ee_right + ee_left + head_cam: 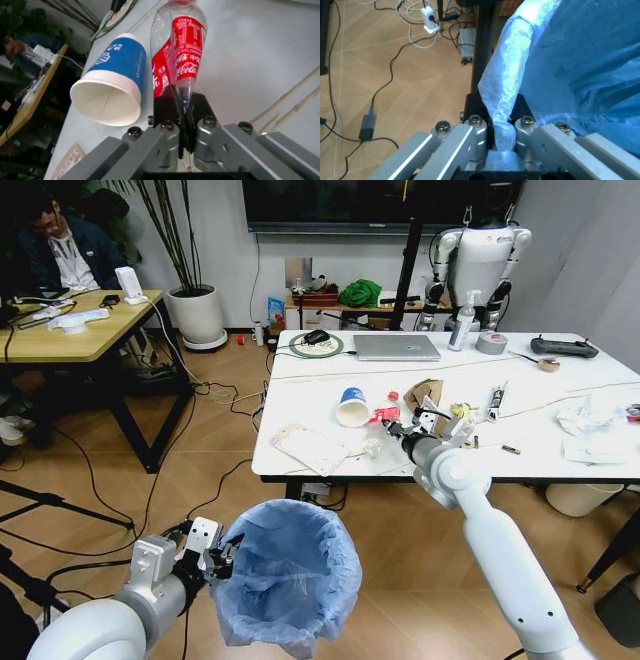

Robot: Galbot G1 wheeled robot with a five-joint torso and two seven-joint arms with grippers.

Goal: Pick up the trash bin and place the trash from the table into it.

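Bin (290,575) is hanging off the floor in front of the table (600,455), the left gripper (222,558) pinching its bag-covered rim. Right gripper (184,112) is clamping the crushed bottle (180,56) beside the cup (116,80) on the tabletop.

Marble table (600,460); cup (351,407); laptop (396,347)

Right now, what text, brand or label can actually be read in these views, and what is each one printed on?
"Coca-Cola", white script on the red label of the crushed bottle, clamped in the right gripper.
Chinese characters beside that logo; the label's fine print is too small to read.
"VE", the end of a word on the blue side of the paper cup; the rest is hidden.
Cardboard piece: label unreadable.
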